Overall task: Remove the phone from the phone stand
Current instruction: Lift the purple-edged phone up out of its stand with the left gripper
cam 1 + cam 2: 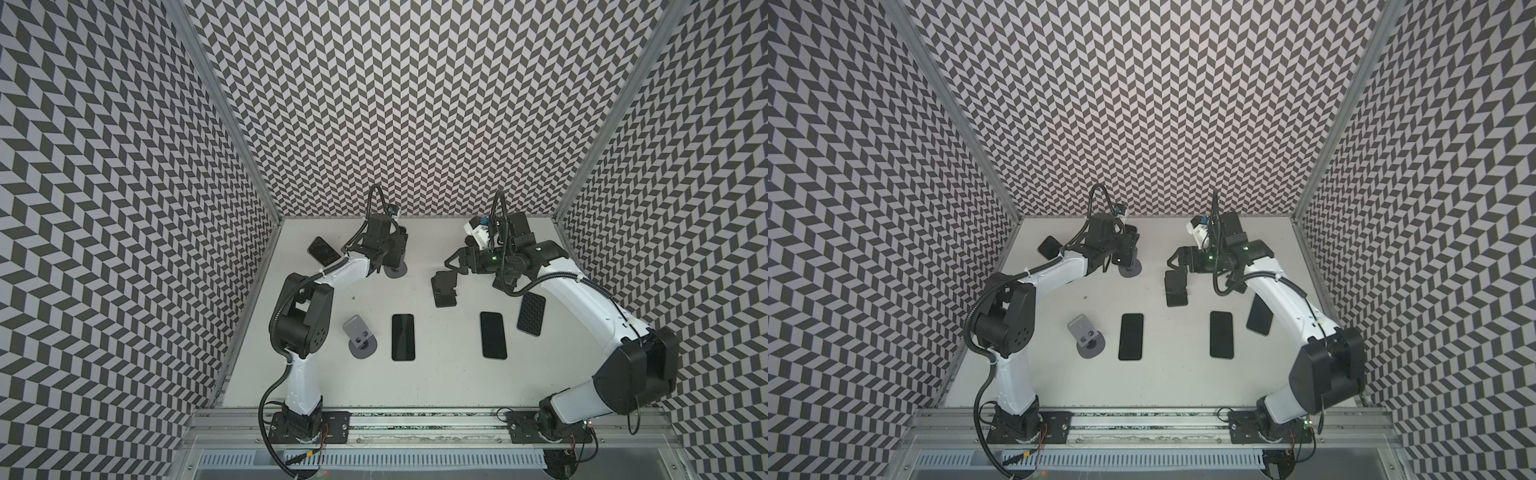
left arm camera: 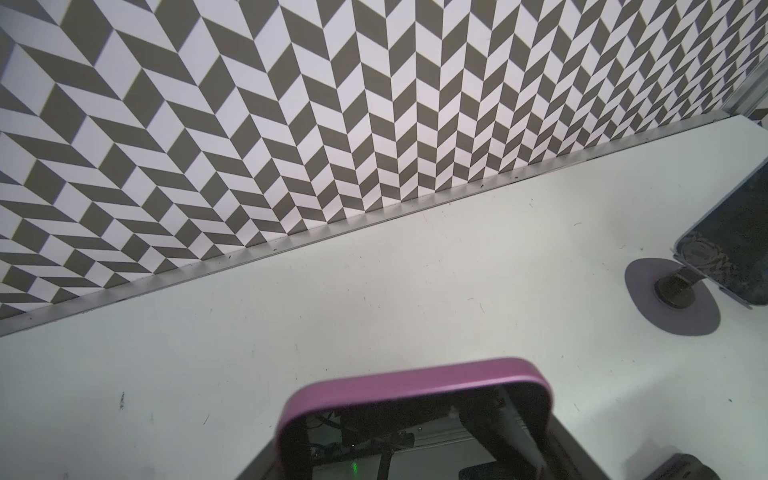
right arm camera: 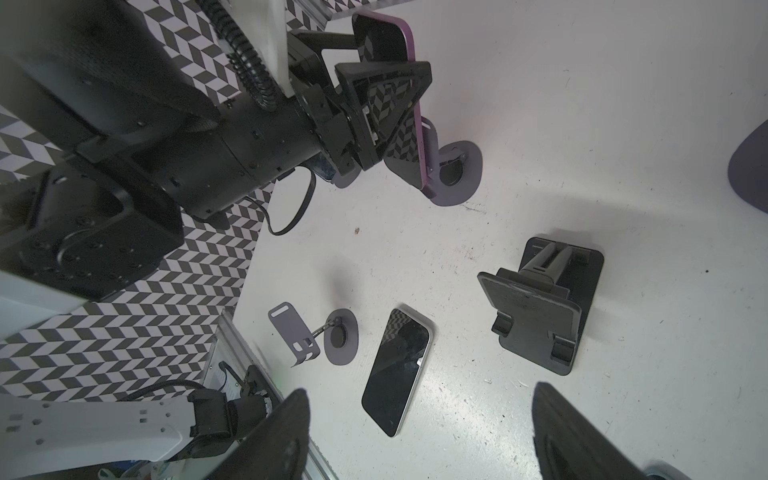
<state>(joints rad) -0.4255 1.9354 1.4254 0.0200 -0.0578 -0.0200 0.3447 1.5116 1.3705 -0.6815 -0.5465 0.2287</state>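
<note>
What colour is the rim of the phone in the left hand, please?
Purplish pink rim; left wrist view shows it best.

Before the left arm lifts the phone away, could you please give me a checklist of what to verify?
1. Grip: the left gripper is shut on the purple-edged phone: ok.
2. Release: the phone's lower edge free of the grey stand: not ok; in the right wrist view it appears to rest at the stand's lip.
3. Footing: the grey stand's base flat on the table: ok.
4. Other arm: the right gripper open and apart from the left, by the black stand: ok.
5. Set-down spot: bare table near the front edge: ok.
</note>
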